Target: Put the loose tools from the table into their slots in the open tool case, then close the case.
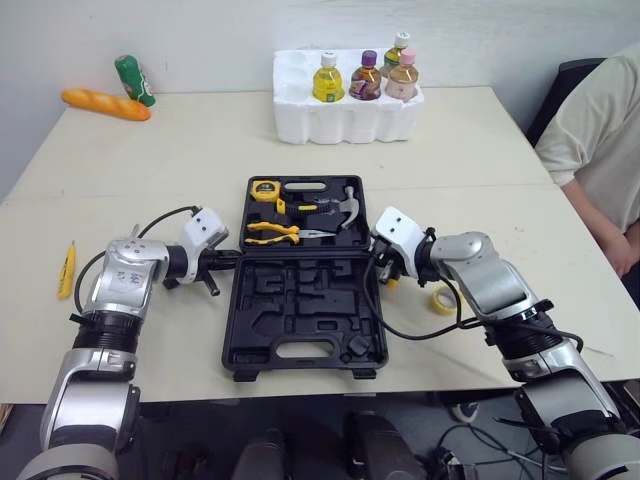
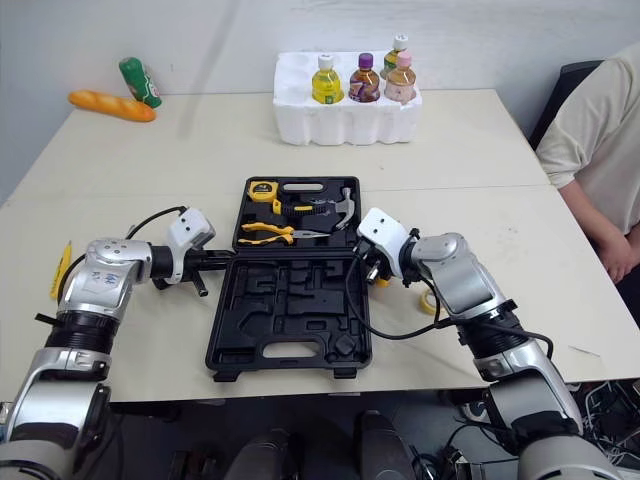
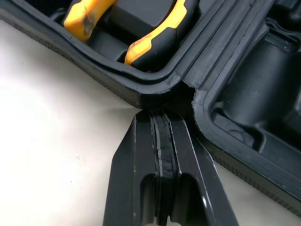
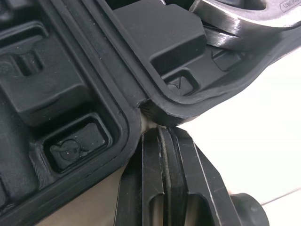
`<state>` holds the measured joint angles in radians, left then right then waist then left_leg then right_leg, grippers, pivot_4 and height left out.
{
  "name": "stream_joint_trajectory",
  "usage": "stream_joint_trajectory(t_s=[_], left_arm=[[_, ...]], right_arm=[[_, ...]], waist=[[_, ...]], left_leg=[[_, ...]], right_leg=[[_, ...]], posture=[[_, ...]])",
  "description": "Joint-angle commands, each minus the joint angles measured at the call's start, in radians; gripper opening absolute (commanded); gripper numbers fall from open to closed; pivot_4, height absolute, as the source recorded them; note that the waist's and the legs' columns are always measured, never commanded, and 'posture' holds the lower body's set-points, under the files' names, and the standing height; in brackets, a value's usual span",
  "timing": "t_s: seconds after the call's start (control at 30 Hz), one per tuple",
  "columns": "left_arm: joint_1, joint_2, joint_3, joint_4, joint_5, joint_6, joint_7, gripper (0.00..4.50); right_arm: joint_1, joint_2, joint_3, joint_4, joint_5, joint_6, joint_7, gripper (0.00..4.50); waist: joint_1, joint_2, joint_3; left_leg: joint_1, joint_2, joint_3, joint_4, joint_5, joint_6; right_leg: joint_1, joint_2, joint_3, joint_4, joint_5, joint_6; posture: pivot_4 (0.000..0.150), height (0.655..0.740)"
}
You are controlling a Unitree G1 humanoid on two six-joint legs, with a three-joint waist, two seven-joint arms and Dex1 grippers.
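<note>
Mid-frame, the left gripper [image 3: 162,115] and right gripper [image 4: 162,134], both pinched shut and empty, are touching the tool case [image 1: 236,320] at its fold, and the lower half is lying flat on the table.

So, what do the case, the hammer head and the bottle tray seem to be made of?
Case: moulded black plastic, matt, with formed slots and ribbed edges.
Hammer head: likely steel, polished; it shows bright reflections.
Bottle tray: apparently white foam, perhaps polystyrene; thick dull walls with rounded cups.
</note>
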<state>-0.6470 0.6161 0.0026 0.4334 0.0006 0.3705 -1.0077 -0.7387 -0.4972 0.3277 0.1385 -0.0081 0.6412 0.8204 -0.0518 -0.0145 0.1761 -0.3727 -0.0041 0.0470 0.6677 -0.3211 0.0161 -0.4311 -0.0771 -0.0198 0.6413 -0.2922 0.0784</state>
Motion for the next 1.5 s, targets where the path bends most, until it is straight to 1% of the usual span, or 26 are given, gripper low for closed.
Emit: stream_joint_trajectory(t_s=[0.03, 0.2, 0.3, 0.43, 0.53, 0.57, 0.6, 0.67, 0.7, 0.8, 0.87, 0.9, 0.97, 1.03, 1.1, 1.17, 1.27, 1.33, 1.43, 1.5], left_arm=[[0.035, -0.017, 0.028, -0.077, -0.046, 0.001, 0.049, 0.00], [0.116, 0.033, 0.077, -0.174, -0.076, 0.059, 0.074, 0.00], [0.184, 0.078, 0.142, -0.251, -0.127, 0.117, 0.080, 0.00], [0.306, 0.149, 0.308, -0.428, -0.312, 0.238, -0.005, 0.00], [0.402, 0.210, 0.446, -0.486, -0.438, 0.340, -0.058, 0.00], [0.437, 0.228, 0.496, -0.477, -0.463, 0.362, -0.063, 0.31], [0.467, 0.240, 0.543, -0.461, -0.477, 0.378, -0.056, 0.65], [0.521, 0.255, 0.643, -0.395, -0.483, 0.383, -0.011, 1.31], [0.536, 0.261, 0.676, -0.367, -0.486, 0.380, 0.002, 1.81], [0.591, 0.328, 0.790, -0.221, -0.476, 0.326, -0.003, 3.22], [0.601, 0.373, 0.832, -0.060, -0.444, 0.249, 0.031, 4.17], [0.590, 0.401, 0.829, 0.052, -0.417, 0.188, 0.057, 4.46], [0.563, 0.454, 0.798, 0.222, -0.373, 0.083, 0.084, 4.46], [0.533, 0.500, 0.741, 0.344, -0.320, -0.013, 0.109, 4.46], [0.476, 0.540, 0.700, 0.448, -0.292, -0.058, 0.136, 4.46], [0.438, 0.558, 0.656, 0.500, -0.275, -0.094, 0.128, 4.46], [0.403, 0.557, 0.604, 0.536, -0.264, -0.121, 0.101, 4.46], [0.387, 0.551, 0.586, 0.519, -0.276, -0.108, 0.081, 4.46], [0.402, 0.516, 0.586, 0.371, -0.327, -0.011, 0.070, 4.46], [0.477, 0.455, 0.602, 0.111, -0.388, 0.132, 0.098, 4.46]], right_arm=[[0.000, 0.030, -0.011, -0.116, 0.038, -0.036, 0.025, 0.04], [0.051, -0.060, -0.066, -0.202, 0.024, -0.013, 0.030, 0.04], [0.070, -0.125, -0.142, -0.253, 0.049, 0.014, 0.035, 0.04], [0.115, -0.207, -0.343, -0.351, 0.200, 0.141, 0.087, 0.04], [0.170, -0.280, -0.512, -0.403, 0.316, 0.244, 0.123, 0.04], [0.207, -0.312, -0.577, -0.415, 0.357, 0.276, 0.146, 0.01], [0.251, -0.343, -0.636, -0.420, 0.385, 0.295, 0.167, 0.32], [0.370, -0.405, -0.751, -0.408, 0.418, 0.284, 0.220, 0.96], [0.412, -0.422, -0.785, -0.412, 0.432, 0.281, 0.230, 1.44], [0.601, -0.495, -0.910, -0.356, 0.403, 0.183, 0.298, 2.99], [0.688, -0.527, -0.990, -0.264, 0.383, 0.112, 0.323, 4.05], [0.726, -0.533, -1.023, -0.240, 0.373, 0.085, 0.320, 4.43], [0.785, -0.551, -1.071, -0.211, 0.360, 0.041, 0.327, 4.43], [0.829, -0.565, -1.107, -0.179, 0.350, -0.008, 0.337, 4.43], [0.847, -0.571, -1.128, -0.163, 0.358, -0.016, 0.332, 4.43], [0.860, -0.566, -1.123, -0.157, 0.358, -0.042, 0.329, 4.43], [0.849, -0.531, -1.093, -0.194, 0.373, -0.047, 0.282, 4.43], [0.837, -0.508, -1.078, -0.247, 0.406, -0.029, 0.267, 4.43], [0.797, -0.474, -1.045, -0.322, 0.463, -0.002, 0.240, 4.43], [0.762, -0.450, -1.000, -0.381, 0.502, 0.014, 0.219, 4.43]], waist=[[0.000, 0.000, 0.000], [0.000, 0.000, 0.000], [0.003, 0.000, 0.000], [0.015, 0.000, 0.000], [0.024, 0.000, 0.000], [0.024, 0.000, 0.000], [0.026, 0.000, 0.000], [0.031, 0.000, 0.000], [0.033, 0.000, 0.000], [0.032, 0.000, 0.000], [0.029, 0.000, 0.000], [0.027, 0.000, 0.000], [0.024, 0.001, 0.000], [0.021, 0.001, 0.000], [0.023, 0.001, 0.000], [0.023, 0.000, -0.001], [0.024, 0.000, -0.001], [0.023, 0.000, -0.001], [0.022, 0.001, -0.001], [0.022, 0.001, -0.001]], left_leg=[[0.000, 0.000, 0.000, 0.000, 0.000, 0.000], [-0.001, 0.000, 0.000, -0.001, 0.000, 0.000], [-0.002, 0.000, 0.000, -0.001, 0.000, 0.000], [-0.002, 0.000, -0.001, -0.002, 0.000, 0.000], [-0.002, 0.000, -0.003, -0.003, -0.001, 0.000], [-0.001, 0.000, -0.003, -0.003, -0.001, 0.000], [-0.001, 0.000, -0.004, -0.004, -0.002, 0.000], [0.001, 0.000, -0.006, -0.006, -0.003, 0.001], [0.001, 0.000, -0.007, -0.006, -0.006, 0.006], [0.001, 0.000, -0.007, -0.006, -0.006, 0.006], [0.002, 0.000, -0.007, -0.007, -0.006, 0.006], [0.003, 0.000, -0.007, -0.007, -0.007, 0.006], [0.004, 0.000, -0.006, -0.008, -0.007, 0.006], [0.005, 0.000, -0.006, -0.010, -0.007, 0.006], [0.006, 0.000, -0.005, -0.012, -0.006, 0.005], [0.005, 0.000, -0.006, -0.014, -0.005, 0.004], [0.005, 0.000, -0.005, -0.016, -0.005, 0.003], [0.005, 0.000, -0.005, -0.017, -0.004, 0.003], [0.005, 0.000, -0.005, -0.017, -0.004, 0.002], [0.005, 0.000, -0.005, -0.016, -0.003, 0.002]], right_leg=[[0.000, 0.000, 0.000, 0.000, 0.000, 0.000], [-0.002, 0.000, 0.001, 0.000, 0.000, 0.000], [-0.003, -0.001, 0.000, -0.001, 0.000, 0.000], [-0.002, -0.001, 0.000, -0.002, 0.000, 0.000], [-0.001, -0.002, 0.000, -0.005, 0.000, -0.001], [0.000, -0.002, 0.000, -0.006, 0.000, -0.001], [0.001, -0.002, -0.001, -0.012, -0.001, -0.001], [0.004, -0.003, -0.002, -0.014, -0.001, -0.002], [0.005, -0.003, -0.003, -0.015, -0.001, -0.002], [0.005, -0.003, -0.003, -0.015, -0.001, -0.002], [0.005, -0.003, -0.003, -0.015, -0.001, -0.002], [0.005, -0.003, -0.003, -0.015, -0.001, -0.002], [0.005, -0.003, -0.002, -0.015, -0.002, -0.003], [0.005, -0.003, -0.002, -0.015, -0.002, -0.003], [0.005, -0.004, -0.002, -0.015, -0.002, -0.003], [0.003, -0.004, -0.002, -0.015, -0.002, -0.004], [0.003, -0.004, -0.002, -0.016, -0.002, -0.004], [0.002, -0.004, -0.002, -0.016, -0.002, -0.004], [0.002, -0.004, -0.002, -0.015, -0.002, -0.004], [0.002, -0.004, -0.002, -0.014, -0.002, -0.004]], posture=[[0.150, 0.7367], [0.150, 0.7367], [0.150, 0.7367], [0.150, 0.7367], [0.150, 0.7367], [0.150, 0.7367], [0.150, 0.7367], [0.150, 0.7367], [0.150, 0.7367], [0.150, 0.7367], [0.150, 0.7367], [0.150, 0.7367], [0.150, 0.7367], [0.150, 0.7367], [0.150, 0.7367], [0.150, 0.7367], [0.150, 0.7367], [0.150, 0.7367], [0.150, 0.7367], [0.150, 0.7367]])
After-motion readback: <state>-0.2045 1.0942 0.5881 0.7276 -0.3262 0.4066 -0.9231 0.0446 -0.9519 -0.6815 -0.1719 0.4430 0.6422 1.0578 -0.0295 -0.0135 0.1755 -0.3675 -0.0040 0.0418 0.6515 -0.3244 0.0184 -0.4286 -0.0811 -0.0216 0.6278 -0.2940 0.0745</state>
